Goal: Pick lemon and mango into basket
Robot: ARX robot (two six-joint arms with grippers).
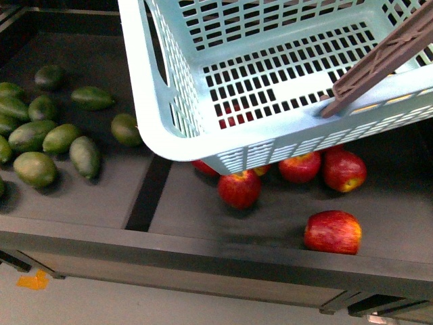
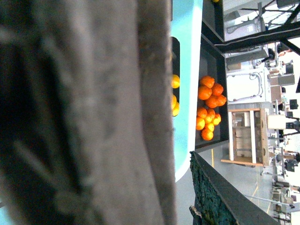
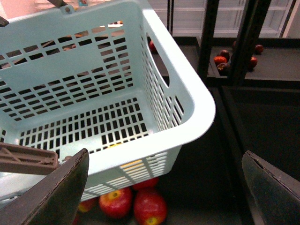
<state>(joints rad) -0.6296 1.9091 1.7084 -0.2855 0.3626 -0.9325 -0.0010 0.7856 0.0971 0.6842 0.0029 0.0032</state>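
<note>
Right gripper point(image 3: 165, 157): fingers spread wide, empty, at the basket point(image 3: 187, 108) rim.
Left gripper: I cannot tell its state; a blurred brown handle point(image 2: 93, 117) fills my camera.
Basket: above red apples point(image 1: 239, 188) on the dark shelf point(image 1: 203, 210).
Green fruits point(image 1: 61, 139): left compartment.

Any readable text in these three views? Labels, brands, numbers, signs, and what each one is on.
None readable in any view.
The basket: plain teal plastic, no label or brand showing.
The apples and green fruits: no stickers visible.
The background equipment in the left wrist view: too small and blurred to tell whether it carries any sign.
</note>
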